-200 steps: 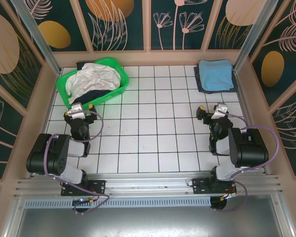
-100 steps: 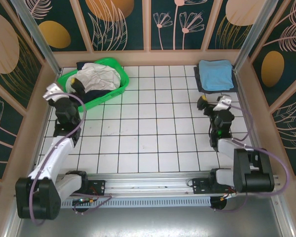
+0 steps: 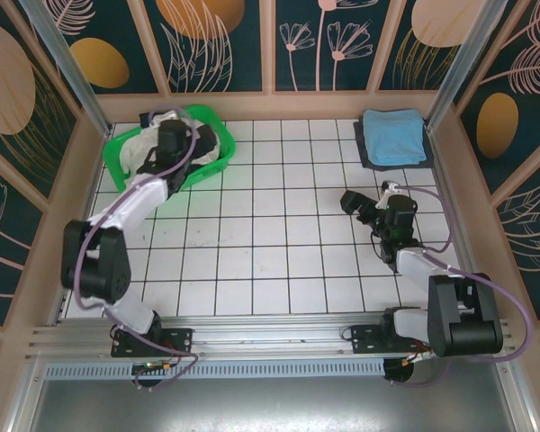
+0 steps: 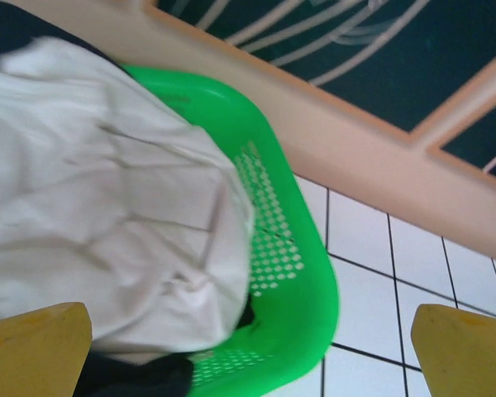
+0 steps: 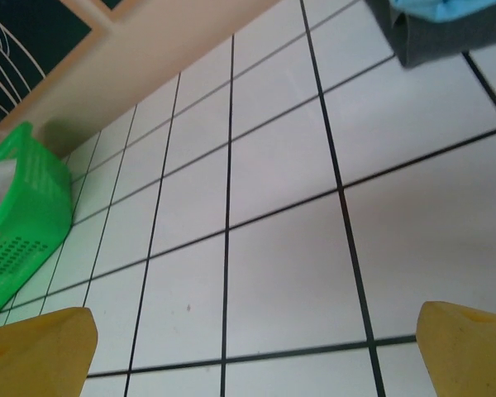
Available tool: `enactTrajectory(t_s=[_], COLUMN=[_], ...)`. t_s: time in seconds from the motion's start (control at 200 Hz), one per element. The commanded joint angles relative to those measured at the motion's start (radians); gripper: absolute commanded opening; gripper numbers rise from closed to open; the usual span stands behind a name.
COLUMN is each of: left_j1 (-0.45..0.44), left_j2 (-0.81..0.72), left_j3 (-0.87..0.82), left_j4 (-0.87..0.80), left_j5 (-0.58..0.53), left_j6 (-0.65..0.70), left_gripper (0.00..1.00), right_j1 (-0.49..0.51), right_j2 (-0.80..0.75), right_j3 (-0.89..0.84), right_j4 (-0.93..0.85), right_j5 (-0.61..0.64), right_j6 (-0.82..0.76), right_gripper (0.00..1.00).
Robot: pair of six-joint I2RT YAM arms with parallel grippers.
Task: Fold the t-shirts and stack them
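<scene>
Overhead view of a white tiled surface (image 3: 279,234) walled by panels painted with leaves. At the far left corner sits a green plastic basket (image 4: 302,273) heaped with a crumpled white t-shirt (image 4: 107,207); a dark navy t-shirt (image 4: 140,376) lies under it and shows at the edges. The left arm reaches over the basket, and the left fingers (image 4: 33,347) are spread wide with nothing between them, moving high above the white cloth. At the far right corner a folded light blue t-shirt (image 3: 393,135) rests on a folded dark garment (image 3: 369,160). The right fingers (image 5: 467,339) are also spread wide and empty, low over bare tiles in the right half of the surface, well apart from both the basket and the stack. The likely risks: the left fingers may pinch both tangled shirts at once, or catch the perforated basket wall, so that lifting drags or tips the light basket instead of freeing one shirt.
</scene>
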Motion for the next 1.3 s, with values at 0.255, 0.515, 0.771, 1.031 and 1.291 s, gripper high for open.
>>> enactTrajectory(t_s=[0.255,0.515,0.771,1.031,1.291], left_j1=[-0.129,-0.152,-0.227,-0.324,-0.353], left_j2=[0.602,0.699,0.593,0.538,0.556], left_j3=[0.679,0.786,0.621,0.516,0.580], left_j4=[-0.397,-0.468,-0.393,-0.321,-0.361], left_j5=[-0.044,-0.004,0.109,0.174,0.133], left_j6=[0.047,0.007,-0.026,-0.078,-0.082], left_gripper=[0.70,0.48,0.29,0.21,0.31], right_j1=[0.019,0.015,0.011,0.006,0.006], right_j2=[-0.040,-0.121,-0.124,-0.099,-0.061], right_j3=[0.010,0.017,0.034,0.038,0.038], right_j4=[-0.113,-0.204,-0.231,-0.230,-0.192], right_j5=[-0.051,0.022,0.044,0.046,-0.024], right_j6=[-0.001,-0.044,-0.017,0.010,0.031], right_gripper=[0.99,0.99,0.99,0.99,0.99])
